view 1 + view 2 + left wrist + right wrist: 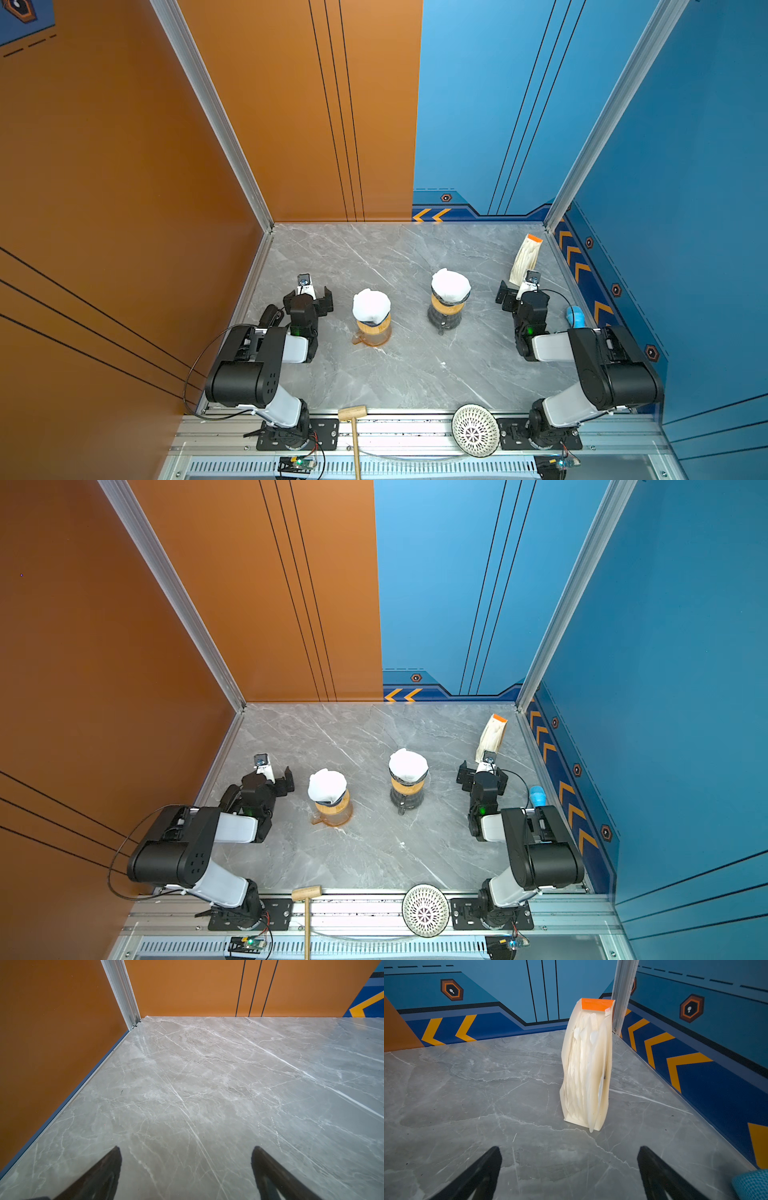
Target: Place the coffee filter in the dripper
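I am holding my right tool [569,1148] spread wide and empty, low over the surface [467,1095]. The pack of filters [586,1064] is standing straight ahead of it, near but not touching, between the tool and the far corner post. The pack is resting on end with its long axis upright and leaning a little, its orange flap on top and its narrow side, showing the folded paper edges, facing my fingertips. My left tool [186,1148] is also gaping wide with nothing in it, pointing at bare surface, so my right arm is much the nearer one to the pack. Between my two tools, one dripper [376,321] is sitting on an amber jug [374,338] just inward of my left tool. The other dripper [451,300] is sitting on a dark jug [444,319] inward of my right tool, and each is carrying a white filter [371,305]. I am judging both drippers as filled, with any further sheet coming from the pack. Nothing is blocking that straight reach. A blue thing [751,1182] is lying just outward of my right tool, while a mallet [353,415] and a white patterned bowl [475,430] are lying behind both tools.
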You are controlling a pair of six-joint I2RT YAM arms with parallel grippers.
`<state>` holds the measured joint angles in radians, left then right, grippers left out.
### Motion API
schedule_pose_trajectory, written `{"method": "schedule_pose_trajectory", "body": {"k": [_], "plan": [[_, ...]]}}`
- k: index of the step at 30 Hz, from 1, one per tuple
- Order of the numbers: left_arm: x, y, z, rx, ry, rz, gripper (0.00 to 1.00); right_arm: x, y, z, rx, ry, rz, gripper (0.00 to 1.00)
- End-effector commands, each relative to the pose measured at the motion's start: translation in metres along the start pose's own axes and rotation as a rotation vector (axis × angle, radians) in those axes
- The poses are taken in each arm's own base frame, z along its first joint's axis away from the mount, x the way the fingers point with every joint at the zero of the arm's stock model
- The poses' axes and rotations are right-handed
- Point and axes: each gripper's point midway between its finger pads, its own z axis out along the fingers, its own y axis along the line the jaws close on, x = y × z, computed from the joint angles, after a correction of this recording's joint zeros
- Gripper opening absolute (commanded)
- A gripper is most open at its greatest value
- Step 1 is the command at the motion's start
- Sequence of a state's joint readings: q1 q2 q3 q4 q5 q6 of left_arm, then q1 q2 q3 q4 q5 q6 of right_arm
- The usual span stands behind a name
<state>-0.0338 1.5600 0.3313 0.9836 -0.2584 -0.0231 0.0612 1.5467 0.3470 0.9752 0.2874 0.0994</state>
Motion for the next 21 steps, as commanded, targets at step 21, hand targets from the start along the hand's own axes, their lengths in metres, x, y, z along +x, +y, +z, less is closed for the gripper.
{"method": "schedule_pose_trajectory", "body": {"k": [21], "plan": [[-0.0063,-0.0040,0.0041,-0.006,-0.004,0.017,0.98,0.0037,-0.0016,0.0004,0.018,0.018,-0.031,1.00]]}}
